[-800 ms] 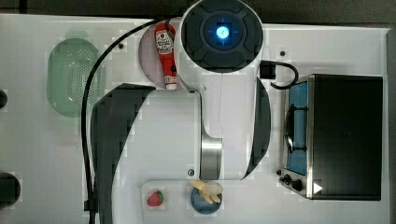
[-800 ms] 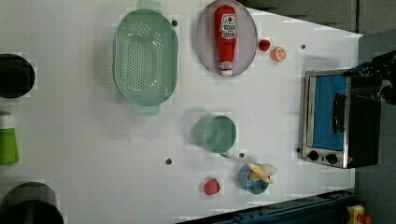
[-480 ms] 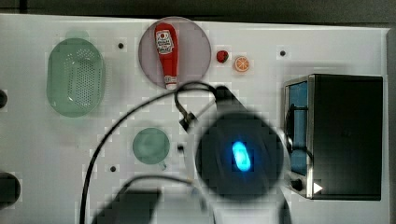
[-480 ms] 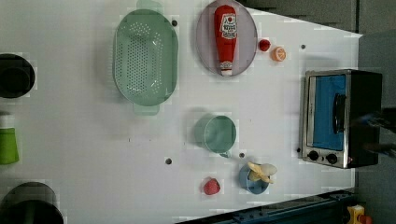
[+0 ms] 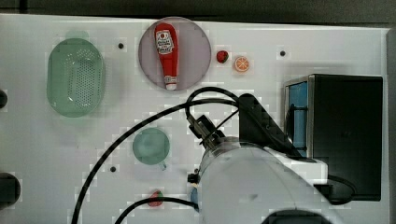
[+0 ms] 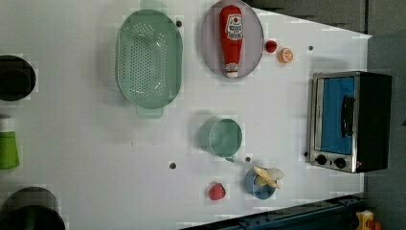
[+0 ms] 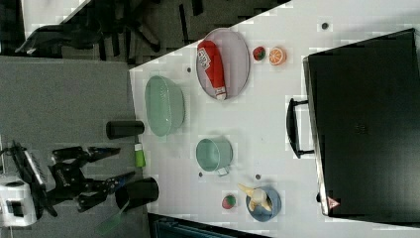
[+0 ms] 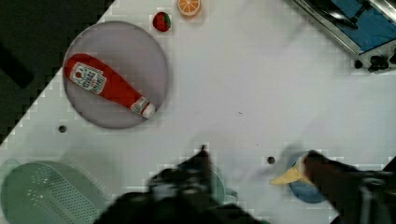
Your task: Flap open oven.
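Arm shifted toward oven; pincer spread wide, empty; ketchup label unreadable.

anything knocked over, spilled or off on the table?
Only the ketchup bottle: it lies flat on the grey plate rather than standing. The oven door is shut and looks square. No spills or damage visible.

A white table fills the scene; grey floor lies beyond its edge at the right view's left
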